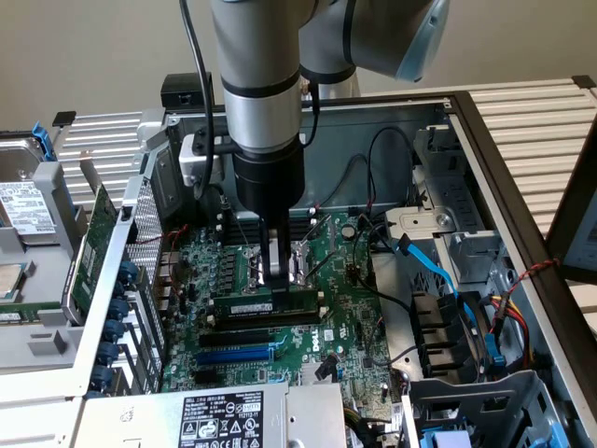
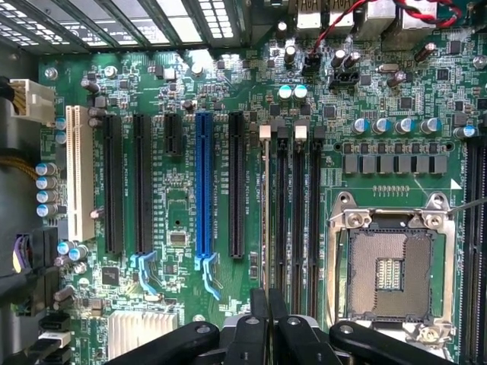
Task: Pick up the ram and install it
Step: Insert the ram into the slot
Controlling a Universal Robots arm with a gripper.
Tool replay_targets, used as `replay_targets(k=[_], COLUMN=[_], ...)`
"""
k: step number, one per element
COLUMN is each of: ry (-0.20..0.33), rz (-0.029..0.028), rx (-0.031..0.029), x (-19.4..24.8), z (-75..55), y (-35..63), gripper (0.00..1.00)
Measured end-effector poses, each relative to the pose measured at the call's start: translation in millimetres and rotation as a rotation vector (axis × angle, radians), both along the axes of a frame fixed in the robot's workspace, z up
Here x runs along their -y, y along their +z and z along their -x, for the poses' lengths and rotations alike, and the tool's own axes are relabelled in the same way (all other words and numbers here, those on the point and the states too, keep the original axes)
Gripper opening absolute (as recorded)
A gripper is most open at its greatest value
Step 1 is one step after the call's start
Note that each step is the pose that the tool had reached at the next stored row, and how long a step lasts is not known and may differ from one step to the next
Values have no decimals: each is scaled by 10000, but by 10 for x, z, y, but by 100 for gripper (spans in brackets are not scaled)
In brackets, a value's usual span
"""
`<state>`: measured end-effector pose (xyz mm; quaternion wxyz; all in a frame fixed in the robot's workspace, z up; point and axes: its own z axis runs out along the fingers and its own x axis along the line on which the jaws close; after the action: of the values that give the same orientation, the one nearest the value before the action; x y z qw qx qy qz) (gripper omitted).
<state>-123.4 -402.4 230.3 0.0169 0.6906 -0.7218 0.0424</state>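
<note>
**Surroundings: a plain wall is backing a slatted workbench under even indoor light.**

A bare, pale beige wall [image 1: 93,47] is running across the top of the exterior view, flat and unmarked. Below it a workbench [image 1: 532,117] of pale ribbed slats is extending to the exterior view's left and right, its ridges lying in parallel rows. A dark flat panel [image 1: 583,205], its kind not determinable, is leaning in at the exterior view's right edge, over the slats. Soft, diffuse light is falling evenly, brightening the slat ridges and casting only faint shadows.
</note>
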Motion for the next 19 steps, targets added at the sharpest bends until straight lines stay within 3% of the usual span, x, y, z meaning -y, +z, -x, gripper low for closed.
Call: replay_targets(k=[11, 16, 17, 19], ry=[1, -45, -52, -55], rz=[-1, 10, 12, 16], rx=[10, 11, 12, 11], x=[0, 1, 0, 0], z=[4, 6, 5, 5], y=[-46, -39, -23, 13], gripper=[12, 20, 27, 27])
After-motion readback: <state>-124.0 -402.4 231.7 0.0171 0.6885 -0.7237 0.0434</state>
